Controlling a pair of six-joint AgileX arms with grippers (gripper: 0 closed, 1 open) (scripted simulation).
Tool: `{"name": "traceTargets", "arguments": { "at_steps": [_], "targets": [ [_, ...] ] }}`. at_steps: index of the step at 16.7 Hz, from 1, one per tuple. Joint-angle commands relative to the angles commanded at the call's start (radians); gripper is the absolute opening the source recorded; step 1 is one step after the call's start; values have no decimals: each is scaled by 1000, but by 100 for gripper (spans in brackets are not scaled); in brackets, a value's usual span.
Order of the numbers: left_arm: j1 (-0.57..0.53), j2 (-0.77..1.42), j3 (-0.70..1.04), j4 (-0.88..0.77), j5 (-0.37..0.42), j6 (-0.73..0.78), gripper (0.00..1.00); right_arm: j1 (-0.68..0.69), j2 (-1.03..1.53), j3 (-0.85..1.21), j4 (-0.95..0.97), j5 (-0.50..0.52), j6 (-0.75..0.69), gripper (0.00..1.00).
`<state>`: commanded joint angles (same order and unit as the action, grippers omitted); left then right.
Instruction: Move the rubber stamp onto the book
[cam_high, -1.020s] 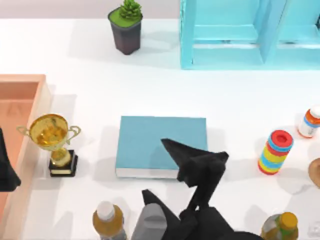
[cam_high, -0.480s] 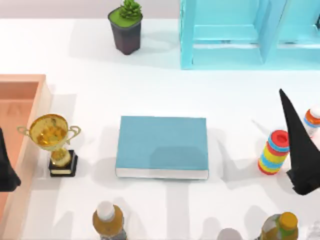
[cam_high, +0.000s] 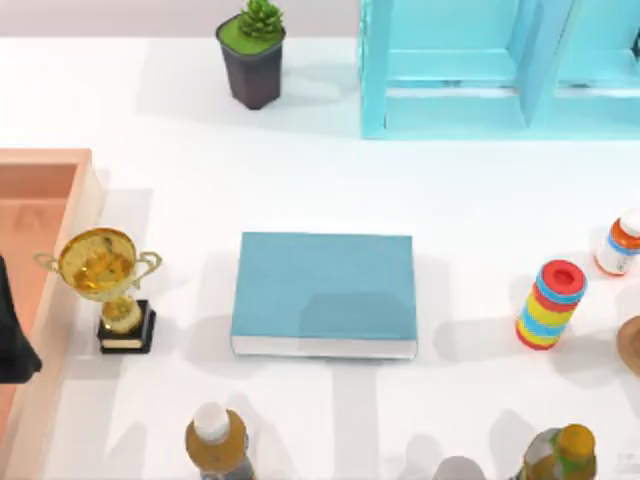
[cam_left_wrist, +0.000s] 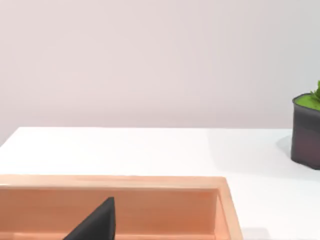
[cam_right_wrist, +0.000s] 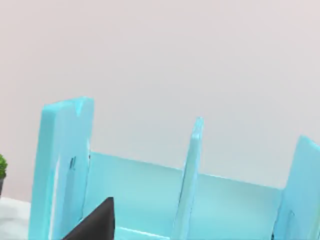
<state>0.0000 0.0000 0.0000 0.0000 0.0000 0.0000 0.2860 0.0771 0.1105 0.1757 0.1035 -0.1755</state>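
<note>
The book, flat with a teal-blue cover and white page edges, lies in the middle of the table with nothing on it. A brown rounded piece cut off by the top view's right edge looks like the rubber stamp, standing on the table far right of the book. My left gripper is parked at the left edge over the wooden tray; a dark part of it juts into the left wrist view. A dark part of my right gripper points toward the light-blue shelf in the right wrist view.
A light-blue shelf unit and a potted plant stand at the back. A wooden tray and gold trophy are at the left. A rainbow-striped cylinder and orange-and-white bottle stand right. Bottles line the front edge.
My right arm, over the book's front right corner a second ago, swung to the right edge and then left the top view. The left arm and the objects stayed put.
</note>
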Motion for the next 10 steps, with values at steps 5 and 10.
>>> {"name": "traceTargets", "arguments": {
  "at_steps": [5, 10],
  "targets": [
    [0, 0, 0, 0, 0, 0, 100, -250, -74, -95, -150, -90, 151, 100],
    [0, 0, 0, 0, 0, 0, 100, -286, -77, -111, -176, -103, 176, 100]
  ]
}}
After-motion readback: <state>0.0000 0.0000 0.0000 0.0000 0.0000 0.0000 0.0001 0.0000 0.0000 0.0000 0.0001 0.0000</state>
